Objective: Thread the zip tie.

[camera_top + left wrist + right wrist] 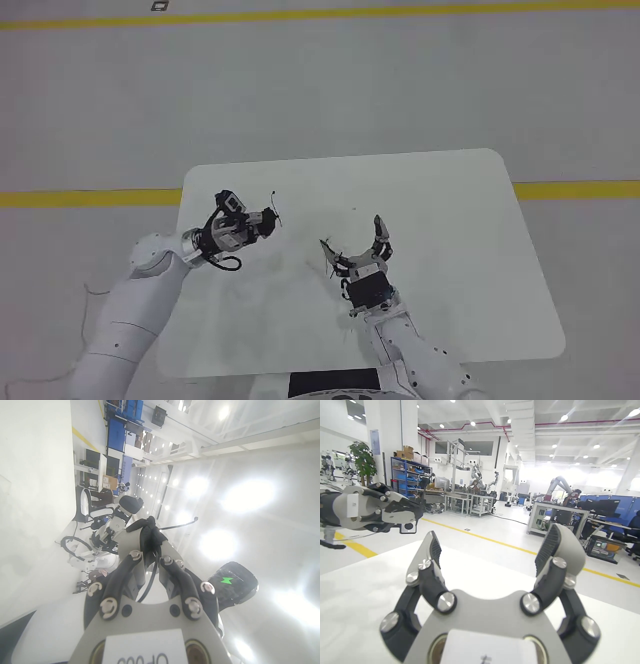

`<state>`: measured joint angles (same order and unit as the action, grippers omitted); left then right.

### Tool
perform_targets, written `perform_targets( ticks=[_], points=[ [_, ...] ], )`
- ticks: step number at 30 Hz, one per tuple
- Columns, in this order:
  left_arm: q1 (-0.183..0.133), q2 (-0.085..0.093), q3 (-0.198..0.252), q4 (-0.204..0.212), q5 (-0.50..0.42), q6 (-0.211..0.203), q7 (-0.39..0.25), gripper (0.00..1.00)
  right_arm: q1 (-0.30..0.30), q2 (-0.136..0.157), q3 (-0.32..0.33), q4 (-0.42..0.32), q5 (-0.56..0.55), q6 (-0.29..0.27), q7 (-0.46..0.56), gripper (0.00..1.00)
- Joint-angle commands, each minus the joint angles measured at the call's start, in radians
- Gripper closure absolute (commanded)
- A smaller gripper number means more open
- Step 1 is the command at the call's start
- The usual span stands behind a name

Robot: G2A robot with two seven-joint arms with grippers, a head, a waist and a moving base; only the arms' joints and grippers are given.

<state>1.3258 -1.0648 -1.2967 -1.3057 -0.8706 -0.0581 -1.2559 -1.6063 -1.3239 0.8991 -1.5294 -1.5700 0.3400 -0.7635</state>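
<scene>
Left end effector (268, 221) over table's (450, 200) left side, zip tie (274, 208) in it, right end effector (352, 236) mid-table

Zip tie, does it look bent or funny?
Nothing looks broken or spilled. The zip tie is pinched in the left gripper, its free end curving back toward the wrist, not looped yet. The right gripper is open and empty.
</scene>
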Motion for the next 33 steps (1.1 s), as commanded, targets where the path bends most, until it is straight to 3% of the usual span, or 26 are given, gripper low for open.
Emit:
perform_targets(
  ticks=[1, 3, 6, 15, 19, 26, 33],
  points=[
    [0.003, -0.001, 0.005, -0.001, -0.001, 0.010, 0.013, 1.00, 0.000, 0.000, 0.000, 0.000, 0.000, 0.000, 0.000, 0.00],
    [0.003, -0.004, 0.022, -0.002, -0.050, 0.067, 0.013, 1.00, 0.016, 0.005, -0.012, 0.008, 0.000, 0.000, 0.005, 0.00],
    [-0.015, -0.008, 0.036, 0.032, -0.114, 0.134, -0.011, 1.00, 0.075, 0.023, -0.073, 0.038, 0.000, 0.000, -0.017, 0.00],
    [-0.054, -0.014, 0.064, 0.094, -0.200, 0.218, -0.065, 1.00, 0.245, 0.086, -0.209, 0.106, 0.000, 0.000, 0.029, 0.00],
    [-0.067, -0.014, 0.070, 0.104, -0.189, 0.211, -0.065, 1.00, 0.293, 0.104, -0.269, 0.106, 0.000, 0.000, 0.057, 0.00],
    [-0.067, -0.014, 0.070, 0.104, -0.189, 0.211, -0.065, 1.00, 0.301, 0.108, -0.272, 0.105, 0.000, 0.000, 0.062, 0.00],
    [-0.055, -0.019, 0.090, 0.071, -0.199, 0.194, -0.006, 1.00, 0.330, 0.110, -0.294, 0.102, 0.000, 0.000, 0.098, 0.00]
  ],
)
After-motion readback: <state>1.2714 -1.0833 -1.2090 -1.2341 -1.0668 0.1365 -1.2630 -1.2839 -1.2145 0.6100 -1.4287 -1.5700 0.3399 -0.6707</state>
